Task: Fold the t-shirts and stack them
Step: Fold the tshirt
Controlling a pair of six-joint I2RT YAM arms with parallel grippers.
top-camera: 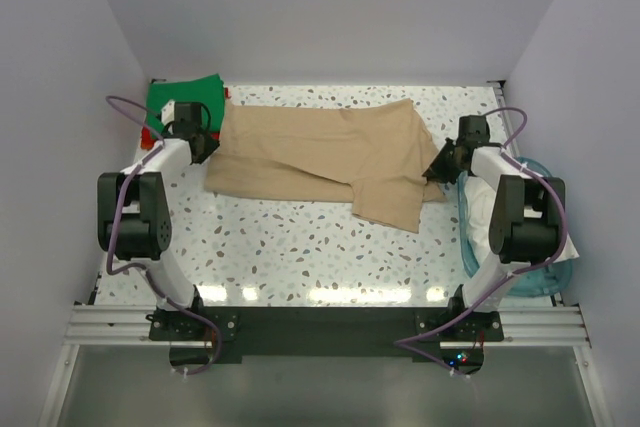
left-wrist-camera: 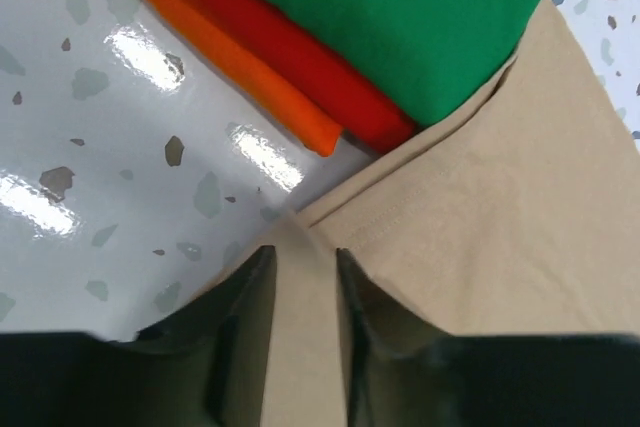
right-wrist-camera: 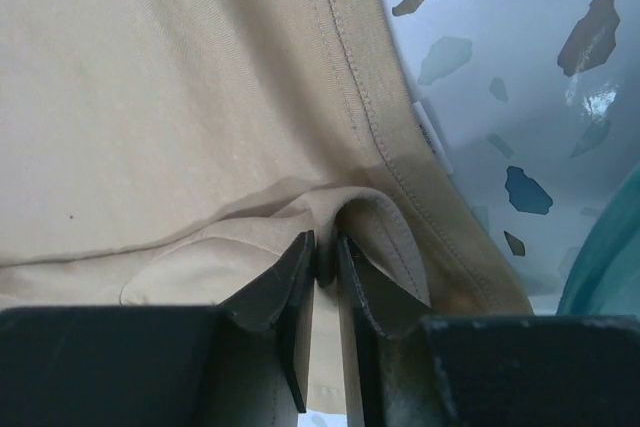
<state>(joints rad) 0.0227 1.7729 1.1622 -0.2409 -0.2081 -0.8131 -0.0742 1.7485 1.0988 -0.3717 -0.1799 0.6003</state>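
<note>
Tan shirt (top-camera: 320, 152) lies stretched across the far half of the table (top-camera: 300, 247). It looks doubled lengthwise, so I judge you are midway through folding it, with the crosswise folds and the stacking not yet done. At the far-left corner the green shirt (top-camera: 185, 92) sits folded on the red shirt (left-wrist-camera: 300, 67), and the tan shirt's left end touches that stack and seems to overlap its edge. Your left arm (top-camera: 135, 212) reaches forward and low at that end. The left jaws stand slightly parted with slack cloth in the gap, so I read them as released. Right of centre a flap of the tan shirt reaches toward you. Your right arm (top-camera: 520, 217) bends inward at the right end, where the right jaws are nearly closed on a small pucker of the hem. Beyond it the tub (top-camera: 470, 237) holds a white shirt (top-camera: 565, 247). The next move calls for freeing that pucker, then taking the tan shirt's near edge again with one arm at each end without dragging the stack.
</note>
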